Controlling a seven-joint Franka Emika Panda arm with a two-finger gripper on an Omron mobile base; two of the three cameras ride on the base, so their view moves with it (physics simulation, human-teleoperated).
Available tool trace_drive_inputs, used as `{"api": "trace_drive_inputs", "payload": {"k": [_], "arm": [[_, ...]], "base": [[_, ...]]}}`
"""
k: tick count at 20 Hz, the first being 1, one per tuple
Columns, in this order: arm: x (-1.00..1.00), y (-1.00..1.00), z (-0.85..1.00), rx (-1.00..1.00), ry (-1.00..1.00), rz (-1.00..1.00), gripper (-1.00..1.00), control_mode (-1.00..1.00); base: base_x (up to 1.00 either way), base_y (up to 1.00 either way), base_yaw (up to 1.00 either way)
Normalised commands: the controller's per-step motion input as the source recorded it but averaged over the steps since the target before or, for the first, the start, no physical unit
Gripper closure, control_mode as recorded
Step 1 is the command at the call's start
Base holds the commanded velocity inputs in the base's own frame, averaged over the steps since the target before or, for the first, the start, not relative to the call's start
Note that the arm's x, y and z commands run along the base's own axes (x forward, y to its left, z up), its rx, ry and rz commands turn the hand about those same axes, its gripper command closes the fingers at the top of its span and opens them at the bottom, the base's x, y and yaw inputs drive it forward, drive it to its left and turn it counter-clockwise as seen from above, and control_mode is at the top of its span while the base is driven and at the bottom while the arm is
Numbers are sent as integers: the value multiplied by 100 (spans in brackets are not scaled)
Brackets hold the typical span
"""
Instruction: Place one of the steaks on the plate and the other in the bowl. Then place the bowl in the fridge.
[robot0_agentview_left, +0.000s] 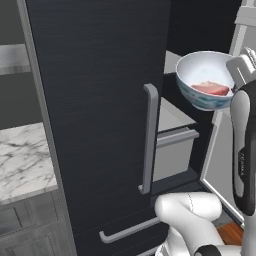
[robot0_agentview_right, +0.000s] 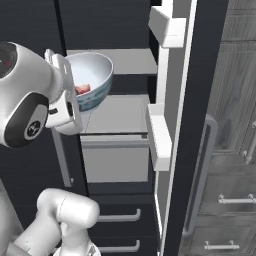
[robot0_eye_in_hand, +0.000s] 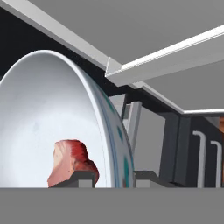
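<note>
Bowl (robot0_agentview_left: 202, 75) first: pale blue outside with a dark pattern, white inside, tilted in the air and carrying the red-centred steak (robot0_agentview_left: 212, 88) low against its inner wall. My gripper (robot0_eye_in_hand: 113, 178) is clamped on its rim, one finger inside by the meat and one outside. I hold it at the open fridge (robot0_agentview_left: 100, 115), just above a grey shelf (robot0_agentview_right: 117, 116) with a closed grey drawer (robot0_agentview_right: 116, 159) under it. On my left the black wood-grain door (robot0_agentview_left: 95, 75) with its long vertical bar handle (robot0_agentview_left: 149, 140) stands shut; on my right the opened door's white bins (robot0_agentview_right: 161, 134) jut toward the bowl. Marble counter (robot0_agentview_left: 22, 160) lies left, dark cabinets (robot0_agentview_right: 232, 150) right.
</note>
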Motion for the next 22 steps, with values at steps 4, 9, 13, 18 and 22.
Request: {"api": "trace_drive_inputs", "payload": {"k": [4, 9, 13, 18, 22], "arm": [[40, -6, 0, 0, -3, 0, 100, -100], [43, -14, 0, 0, -9, 0, 100, -100], [46, -2, 0, 0, -11, 0, 100, -100], [50, 0, 0, 0, -5, 0, 100, -100], [50, -14, 1, 7, 0, 0, 100, -100]], "base": [[0, 0, 0], [0, 0, 0], [0, 0, 0], [0, 0, 0], [0, 0, 0]]}}
